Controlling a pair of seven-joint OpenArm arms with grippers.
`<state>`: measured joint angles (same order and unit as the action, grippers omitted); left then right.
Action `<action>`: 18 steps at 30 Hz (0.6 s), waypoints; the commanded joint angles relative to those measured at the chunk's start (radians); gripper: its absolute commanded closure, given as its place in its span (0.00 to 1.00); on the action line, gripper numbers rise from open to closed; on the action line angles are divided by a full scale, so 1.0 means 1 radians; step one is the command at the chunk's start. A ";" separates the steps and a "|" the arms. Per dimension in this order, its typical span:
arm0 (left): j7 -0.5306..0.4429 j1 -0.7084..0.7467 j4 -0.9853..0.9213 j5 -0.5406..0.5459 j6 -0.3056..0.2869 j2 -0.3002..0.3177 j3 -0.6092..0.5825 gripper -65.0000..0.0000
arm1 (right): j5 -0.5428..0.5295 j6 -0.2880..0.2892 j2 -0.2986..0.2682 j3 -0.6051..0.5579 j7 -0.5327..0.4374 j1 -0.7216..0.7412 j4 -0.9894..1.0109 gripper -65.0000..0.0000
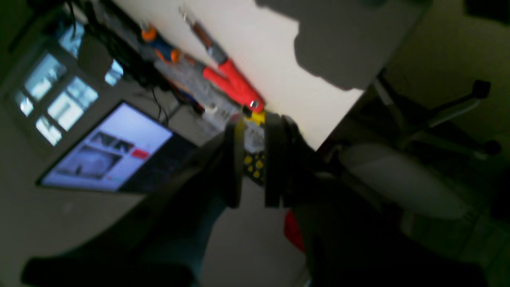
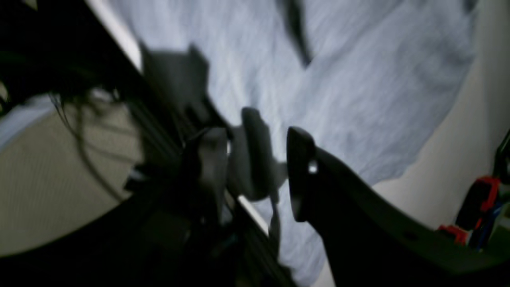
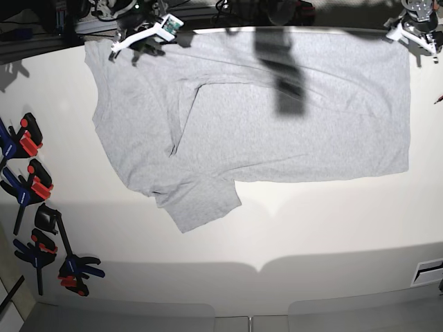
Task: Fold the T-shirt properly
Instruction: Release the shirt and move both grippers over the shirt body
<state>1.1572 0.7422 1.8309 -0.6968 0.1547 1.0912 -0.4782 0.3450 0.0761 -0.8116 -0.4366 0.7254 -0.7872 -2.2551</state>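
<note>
The light grey T-shirt [image 3: 263, 117] lies spread, plain side up, across the far half of the white table [image 3: 277, 235]. One sleeve [image 3: 197, 200] points toward the front, and a fold runs down the left part. My right gripper [image 3: 140, 36] hovers at the shirt's far left corner. Its wrist view shows the gripper [image 2: 275, 167] open over the grey cloth [image 2: 358, 99], holding nothing. My left gripper [image 3: 414, 29] is at the far right corner. There the gripper [image 1: 253, 163] stands a little open and empty, with the T-shirt [image 1: 338, 52] further off on the table.
Several black, red and blue clamps [image 3: 31, 194] lie along the table's left edge. Red-handled pliers and other tools lie at the table's border, and some of the clamps show in the right wrist view [image 2: 478, 203]. A lit screen [image 1: 107, 151] and an office chair [image 1: 438, 119] stand beyond the table.
</note>
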 commanded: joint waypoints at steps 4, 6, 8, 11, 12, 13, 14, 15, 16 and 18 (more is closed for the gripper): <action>0.049 0.003 0.010 -0.093 0.068 0.023 0.086 0.88 | 0.020 -0.090 0.028 0.004 -0.010 0.061 -0.057 0.64; 0.050 0.003 0.012 -0.133 0.099 0.029 0.145 0.88 | 0.021 -0.112 0.068 0.004 -0.010 0.113 -0.060 0.64; 0.032 0.001 0.025 -0.148 0.134 0.028 0.208 0.88 | 0.021 -0.111 0.116 0.011 0.003 0.186 -0.060 0.64; -0.043 0.000 0.085 -0.142 0.180 0.028 0.265 0.88 | -0.014 -0.108 0.205 0.040 0.004 0.313 -0.057 0.64; -0.077 0.000 0.114 -0.132 0.183 0.028 0.275 0.88 | -0.044 -0.104 0.232 0.053 0.005 0.359 -0.057 0.64; -0.115 0.000 0.144 -0.117 0.183 0.028 0.283 0.88 | -0.078 -0.100 0.255 0.067 0.005 0.402 -0.057 0.64; -0.159 0.000 0.175 -0.096 0.183 0.028 0.289 0.88 | -0.115 -0.100 0.277 0.081 0.005 0.444 -0.057 0.64; -0.206 -0.002 0.206 -0.074 0.184 0.028 0.293 0.88 | -0.145 -0.100 0.303 0.097 0.006 0.482 -0.057 0.64; -0.251 -0.010 0.235 -0.046 0.194 0.028 0.294 0.88 | -0.166 -0.100 0.334 0.116 0.009 0.515 -0.057 0.64; -0.317 -0.046 0.283 0.029 0.218 0.027 0.294 0.88 | -0.173 -0.100 0.423 0.166 0.008 0.557 -0.051 0.64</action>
<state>0.8330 0.7017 2.0998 -0.6376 0.3412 1.0958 -0.1955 0.1627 -0.0166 -0.3855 -0.2722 0.7551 -0.2352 -2.2917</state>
